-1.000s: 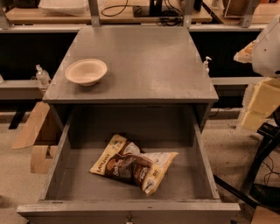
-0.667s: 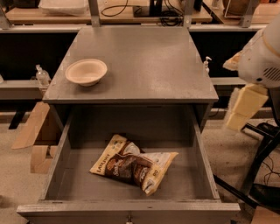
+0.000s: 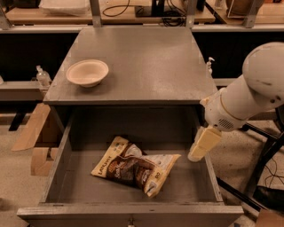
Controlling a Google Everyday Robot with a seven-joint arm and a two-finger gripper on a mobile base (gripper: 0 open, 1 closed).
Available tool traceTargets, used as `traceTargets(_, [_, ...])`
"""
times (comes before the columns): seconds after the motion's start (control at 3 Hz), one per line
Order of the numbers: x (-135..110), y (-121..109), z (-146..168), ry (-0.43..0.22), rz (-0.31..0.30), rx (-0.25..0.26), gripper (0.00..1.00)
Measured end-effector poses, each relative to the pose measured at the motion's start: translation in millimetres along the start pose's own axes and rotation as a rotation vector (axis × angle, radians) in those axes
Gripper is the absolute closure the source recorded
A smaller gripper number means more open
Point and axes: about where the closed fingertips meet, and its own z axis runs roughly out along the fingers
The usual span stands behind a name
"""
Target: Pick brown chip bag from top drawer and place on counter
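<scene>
The brown chip bag (image 3: 135, 166) lies flat on the floor of the open top drawer (image 3: 62, 155), a little left of the middle, with its dark panel facing up. The grey counter (image 3: 146, 62) sits directly above the drawer. My gripper (image 3: 202, 145) hangs from the white arm (image 3: 248, 95) at the right, over the drawer's right wall, to the right of the bag and apart from it. It holds nothing that I can see.
A pale beige bowl (image 3: 87, 72) stands on the counter's left side. A wooden bench with cables (image 3: 133, 11) runs along the back. Cardboard pieces (image 3: 35, 133) lean on the floor at the left. Dark stand legs (image 3: 262, 164) are at the right.
The arm has swung in from the right edge toward the left and down; the gripper now hangs over the drawer's right wall. The bag and the bowl have not moved.
</scene>
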Motion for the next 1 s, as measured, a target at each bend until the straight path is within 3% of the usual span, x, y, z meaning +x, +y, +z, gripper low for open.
traceTargets(0.33, [-0.1, 0.2, 1.6, -0.001, 0.0, 0.002, 0.0])
traceTargets(1.0, [-29.7, 34.7, 80.5, 0.02, -0.02, -0.078, 0.0])
